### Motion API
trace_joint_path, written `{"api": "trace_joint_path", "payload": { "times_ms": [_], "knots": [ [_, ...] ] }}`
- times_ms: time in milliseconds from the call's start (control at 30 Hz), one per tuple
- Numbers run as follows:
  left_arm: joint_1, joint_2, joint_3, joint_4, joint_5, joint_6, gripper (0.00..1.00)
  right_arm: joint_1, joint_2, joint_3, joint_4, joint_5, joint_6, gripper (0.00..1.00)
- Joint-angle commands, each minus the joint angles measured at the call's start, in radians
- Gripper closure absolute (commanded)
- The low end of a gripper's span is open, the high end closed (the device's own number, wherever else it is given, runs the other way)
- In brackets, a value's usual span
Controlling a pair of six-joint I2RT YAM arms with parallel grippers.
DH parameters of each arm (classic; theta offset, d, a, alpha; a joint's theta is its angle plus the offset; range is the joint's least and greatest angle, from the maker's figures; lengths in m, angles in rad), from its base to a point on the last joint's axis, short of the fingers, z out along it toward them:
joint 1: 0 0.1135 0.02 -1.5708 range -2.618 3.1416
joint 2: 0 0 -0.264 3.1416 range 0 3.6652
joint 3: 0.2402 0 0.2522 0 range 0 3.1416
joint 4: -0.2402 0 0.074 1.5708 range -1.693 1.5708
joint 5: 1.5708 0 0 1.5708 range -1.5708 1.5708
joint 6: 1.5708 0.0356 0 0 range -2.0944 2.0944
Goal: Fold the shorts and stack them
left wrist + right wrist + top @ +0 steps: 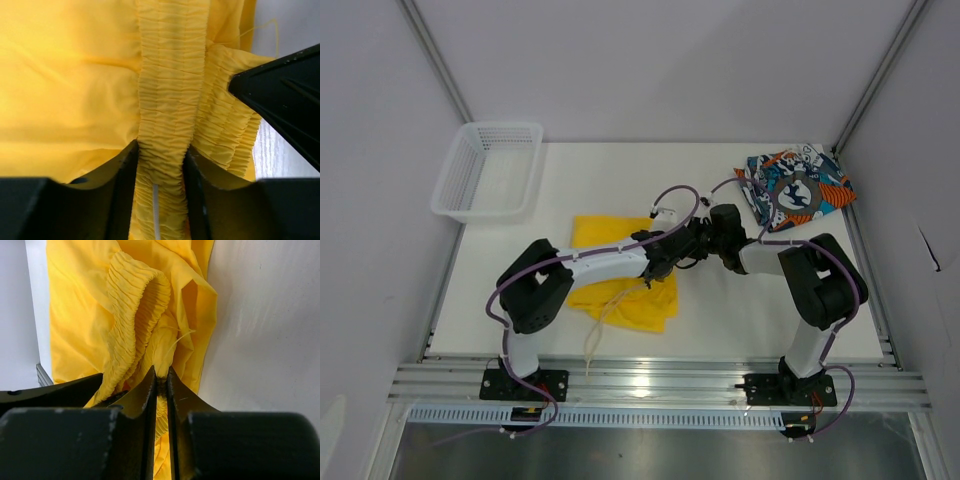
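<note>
The yellow shorts (638,305) lie crumpled left of centre on the white table, their white drawstring (595,335) trailing toward the near edge. Both grippers meet at the shorts' right edge. My left gripper (682,250) is closing on the gathered elastic waistband (170,75), which lies between its fingertips (161,147). My right gripper (706,240) is shut on a fold of the same yellow cloth (161,372) close beside it. The printed shorts (796,187) lie folded at the back right corner, away from both grippers.
A white mesh basket (488,170) stands at the back left of the table (620,180). Metal rails run along the near edge (650,385). Grey walls close in the left, right and back sides.
</note>
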Motion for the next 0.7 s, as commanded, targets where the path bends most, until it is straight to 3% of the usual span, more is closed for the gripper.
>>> {"api": "trace_joint_path", "payload": {
  "times_ms": [0,133,167,200,433,667],
  "knots": [
    [-0.011,0.021,0.057,-0.096,-0.122,-0.041,0.6,0.001,0.007,-0.005,0.06,-0.013,0.002,0.92],
    [-0.011,0.041,0.064,-0.096,-0.131,-0.03,0.72,0.003,0.01,-0.007,0.074,-0.023,0.005,0.93],
    [-0.009,0.055,0.066,-0.099,-0.133,-0.03,0.95,0.003,0.01,-0.007,0.076,-0.026,0.003,0.94],
    [-0.013,0.059,0.067,-0.101,-0.134,-0.028,1.0,0.003,0.01,-0.005,0.076,-0.026,0.002,0.94],
    [-0.062,-0.022,-0.034,-0.059,-0.238,-0.035,1.0,0.003,0.015,0.023,0.057,-0.046,0.011,0.98],
    [-0.112,-0.098,-0.031,-0.226,-0.375,-0.128,1.0,0.009,0.03,0.115,-0.03,-0.067,0.017,0.99]
  ]
}}
